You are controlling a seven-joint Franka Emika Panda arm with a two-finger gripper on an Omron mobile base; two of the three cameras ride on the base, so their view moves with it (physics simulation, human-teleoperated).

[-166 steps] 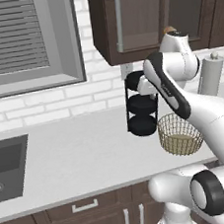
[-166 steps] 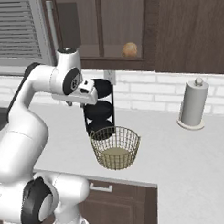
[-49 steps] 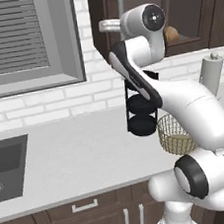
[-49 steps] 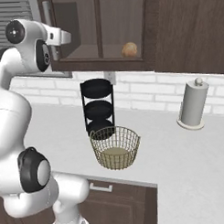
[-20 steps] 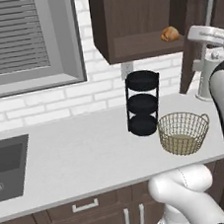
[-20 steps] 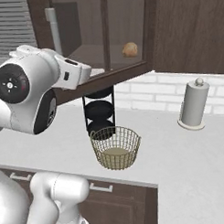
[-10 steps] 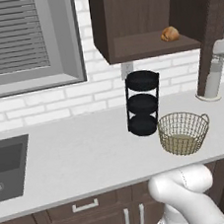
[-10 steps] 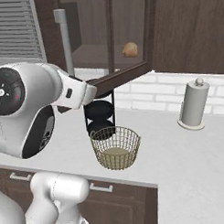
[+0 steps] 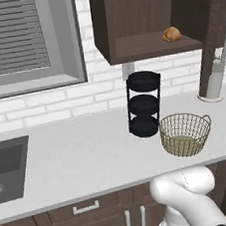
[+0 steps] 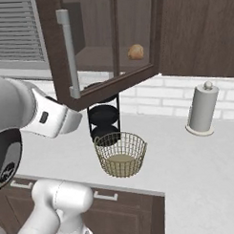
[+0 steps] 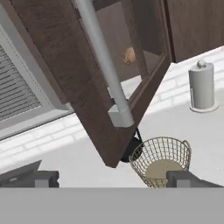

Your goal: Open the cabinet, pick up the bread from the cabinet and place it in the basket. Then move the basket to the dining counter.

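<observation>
The cabinet [image 10: 107, 52] door stands open, small golden-brown bread [image 9: 171, 34] on its shelf; fingers [image 11: 35, 178] apart, holding nothing.

Cabinet [image 9: 138, 16] dark brown wood, silver bar handle [image 10: 69, 53]. Bread [image 9: 171, 34] golden-orange inside cabinet. Basket [image 9: 185, 133] tan wire mesh, pale bottom. Beside basket: black three-tier rack [image 9: 144, 103]. Counter [image 9: 80, 159] light grey.

The dark brown cabinet [image 9: 138, 19] stands open; the small golden bread [image 9: 171, 34] lies on its shelf. The tan wire basket [image 9: 185, 134] sits upright on the grey worktop.
</observation>
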